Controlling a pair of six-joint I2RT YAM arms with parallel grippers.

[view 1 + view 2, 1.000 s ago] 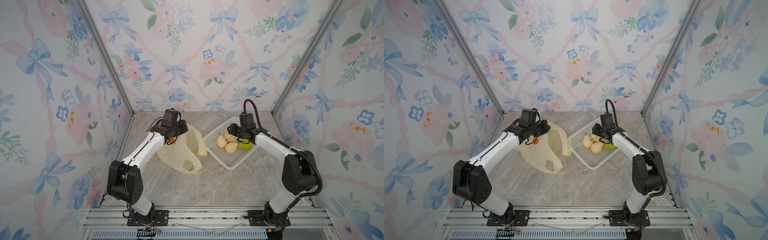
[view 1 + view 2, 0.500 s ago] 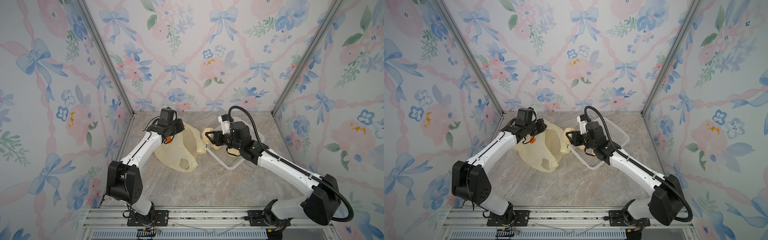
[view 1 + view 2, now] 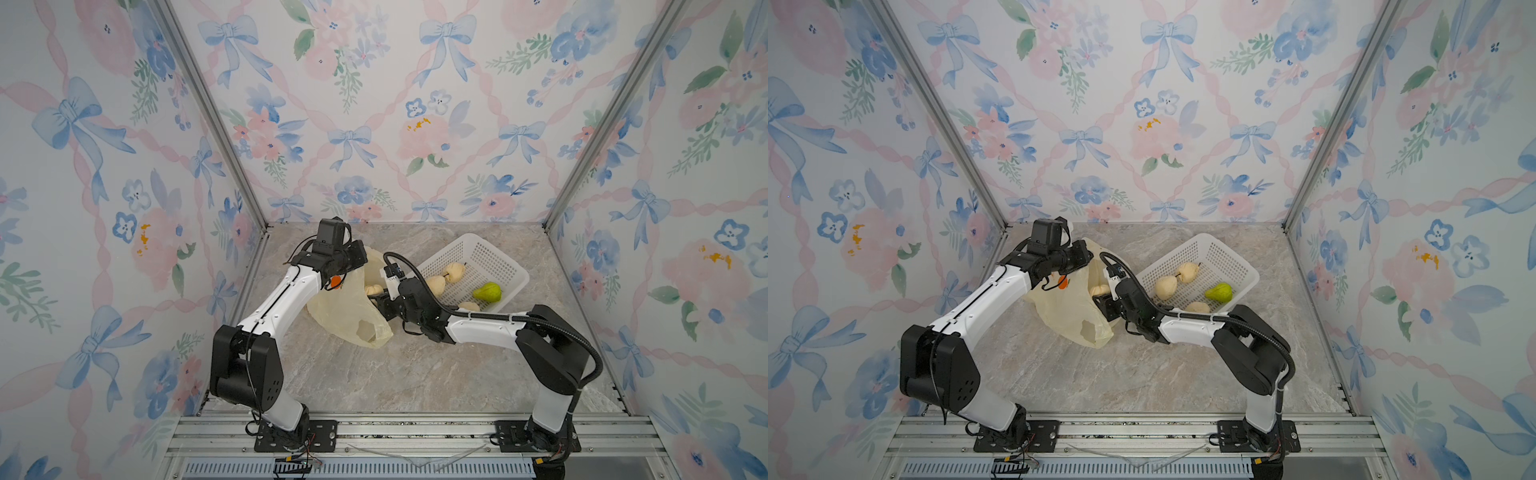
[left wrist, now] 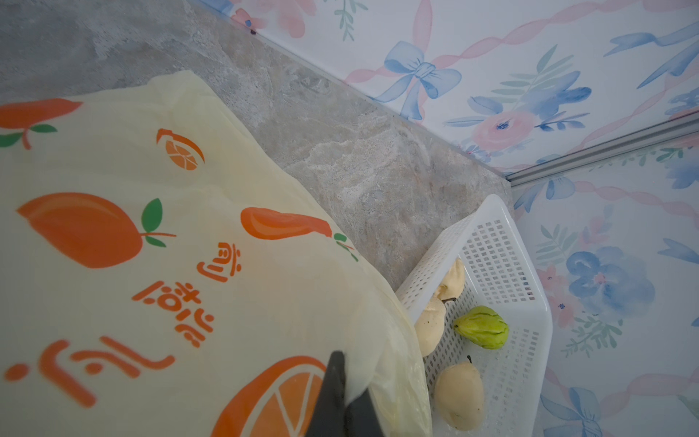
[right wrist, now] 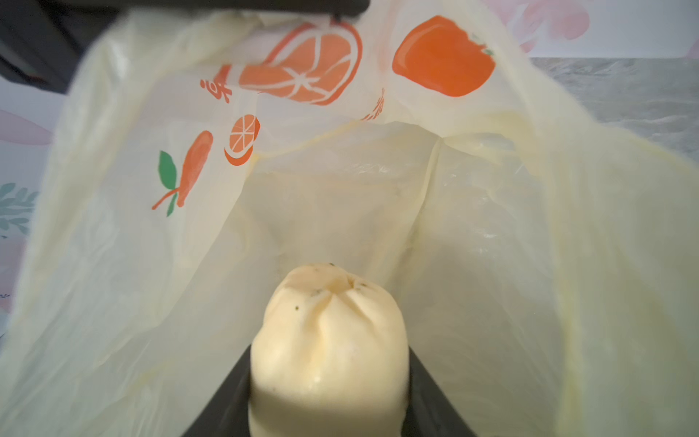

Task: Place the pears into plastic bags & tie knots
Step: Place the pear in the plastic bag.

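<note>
The pale-yellow plastic bag point(image 3: 349, 320) point(image 3: 1071, 318) with orange fruit prints lies on the marble floor, its mouth held up. My left gripper point(image 4: 346, 397) is shut on the bag's rim point(image 4: 378, 363). My right gripper point(image 5: 329, 397) is shut on a cream pear point(image 5: 329, 340) point(image 3: 374, 289) at the bag's open mouth point(image 5: 340, 181), pointing into it. Three cream pears point(image 3: 436, 284) point(image 3: 455, 272) point(image 3: 469, 306) and a green pear point(image 3: 488, 292) point(image 4: 482, 327) lie in the white basket point(image 3: 490, 253). No knots are in view.
The perforated white basket point(image 3: 1217, 249) stands at the back right, just right of the bag, near the corner post point(image 4: 605, 151). Flowered walls close off the left, back and right. Bare marble floor point(image 3: 415, 374) stretches in front of both arms.
My right arm lifted a cream pear out of the basket, swung left and came down to the bag's mouth. The left gripper kept its hold on the bag, shifting slightly.
</note>
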